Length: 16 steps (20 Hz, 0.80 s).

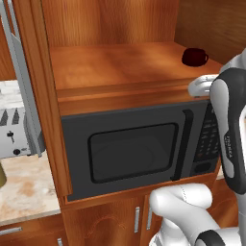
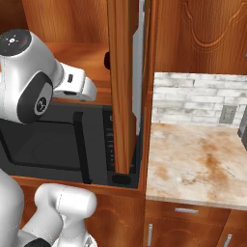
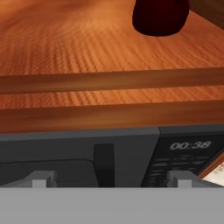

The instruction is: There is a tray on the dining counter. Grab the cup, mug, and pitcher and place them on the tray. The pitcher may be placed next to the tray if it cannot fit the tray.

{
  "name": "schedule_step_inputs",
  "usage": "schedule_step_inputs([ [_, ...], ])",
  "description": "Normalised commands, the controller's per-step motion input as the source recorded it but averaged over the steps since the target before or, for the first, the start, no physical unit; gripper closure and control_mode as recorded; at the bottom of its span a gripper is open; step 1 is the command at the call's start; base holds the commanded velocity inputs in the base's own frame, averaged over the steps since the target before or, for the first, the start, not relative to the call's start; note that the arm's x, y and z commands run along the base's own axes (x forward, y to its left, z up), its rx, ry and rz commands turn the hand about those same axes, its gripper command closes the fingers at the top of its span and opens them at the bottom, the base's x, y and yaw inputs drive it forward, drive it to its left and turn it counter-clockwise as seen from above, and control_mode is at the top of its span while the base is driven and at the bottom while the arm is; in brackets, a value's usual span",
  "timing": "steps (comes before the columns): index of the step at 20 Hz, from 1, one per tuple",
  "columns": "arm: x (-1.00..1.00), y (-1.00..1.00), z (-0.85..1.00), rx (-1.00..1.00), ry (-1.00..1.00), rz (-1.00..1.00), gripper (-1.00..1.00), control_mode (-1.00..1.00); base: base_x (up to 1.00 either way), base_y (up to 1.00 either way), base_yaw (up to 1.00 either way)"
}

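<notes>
**Mug on the shelf above the microwave**

The mug stands upright on the wooden shelf above the microwave, toward the shelf's right rear corner, its handle turned to the right. Whether anything is inside it cannot be told. In the hand view the mug sits beyond the shelf's front edge, above the microwave's clock. The pincer hovers in front of the microwave's top edge, fingers wide apart and holding nothing. Left of the microwave a toaster stands on a marble worktop; right of it lies more worktop under a pale brick wall.
</notes>
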Motion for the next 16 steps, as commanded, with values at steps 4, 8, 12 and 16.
schedule_step_inputs([
  [4,0.00,-0.08,0.06,0.00,-0.04,0.00,-1.00,-1.00,0.00,0.00,0.00],
  [8,0.00,-0.18,0.16,-0.01,-0.11,0.00,-1.00,-1.00,0.00,0.00,0.00],
  [12,0.03,-0.08,0.10,-0.02,-0.09,0.00,-1.00,-1.00,0.00,0.00,0.00],
  [16,0.12,-0.06,0.03,-0.01,-0.05,0.00,-1.00,-1.00,0.00,0.00,0.00],
])
